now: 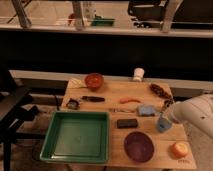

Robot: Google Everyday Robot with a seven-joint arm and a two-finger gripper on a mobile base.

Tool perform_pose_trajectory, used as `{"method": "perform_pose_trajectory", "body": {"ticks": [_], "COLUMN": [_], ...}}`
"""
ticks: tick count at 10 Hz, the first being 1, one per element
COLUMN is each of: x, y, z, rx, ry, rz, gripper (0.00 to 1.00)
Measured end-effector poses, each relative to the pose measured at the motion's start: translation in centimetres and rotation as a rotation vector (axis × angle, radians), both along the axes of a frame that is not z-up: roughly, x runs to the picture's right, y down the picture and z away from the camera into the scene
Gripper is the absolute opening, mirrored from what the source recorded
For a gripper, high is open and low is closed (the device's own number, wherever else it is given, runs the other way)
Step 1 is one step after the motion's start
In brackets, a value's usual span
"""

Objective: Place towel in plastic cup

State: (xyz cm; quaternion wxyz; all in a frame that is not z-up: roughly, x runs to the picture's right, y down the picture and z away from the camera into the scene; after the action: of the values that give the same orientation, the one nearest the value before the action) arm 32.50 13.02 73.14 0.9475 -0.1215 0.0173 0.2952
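Listing hazards first, gravest down.

Item: the towel (146, 110), which we take to be the pale blue folded piece right of the table's (115, 89) middle, lies flat. A closed gripper lowered onto it would only press or shove it, so we judge the jaws need to part before any grasp.

Item: the plastic cup (138, 74), the white one by our reading, stands at the far edge, well apart from the towel. It looks light and narrow, and bunched cloth pushed at its rim could tip it or knock it off the back.

Item: the carry would cross the red utensil (131, 100) and pass near the brown cluster (160, 91), so a trailing corner may drag them.

Arm (195, 114): white, extends from the right edge, low over the table's right side.

Gripper (167, 112): just beside the towel, at its near right, fully closed. We see nothing held in it.
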Motion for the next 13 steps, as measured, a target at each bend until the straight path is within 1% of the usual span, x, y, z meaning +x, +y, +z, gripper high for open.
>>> {"method": "perform_pose_trajectory", "body": {"ticks": [1, 5, 8, 9, 10, 11, 13], "x": [-0.2, -1.2, -1.6, -1.6, -1.7, -1.9, -2.1], "y": [0.0, 0.0, 0.1, 0.1, 0.1, 0.0, -0.3], "z": [-0.3, -2.3, -3.6, -4.1, -4.6, -4.9, -4.9], "rx": [0.003, 0.011, 0.012, 0.009, 0.003, -0.001, -0.001], "ry": [0.002, 0.004, 0.001, 0.005, 0.013, 0.013, 0.012], "rz": [-0.004, -0.025, -0.029, -0.033, -0.037, -0.038, -0.041], "gripper": [0.0, 0.0, 0.0, 0.05, 0.16, 0.24, 0.44]}}
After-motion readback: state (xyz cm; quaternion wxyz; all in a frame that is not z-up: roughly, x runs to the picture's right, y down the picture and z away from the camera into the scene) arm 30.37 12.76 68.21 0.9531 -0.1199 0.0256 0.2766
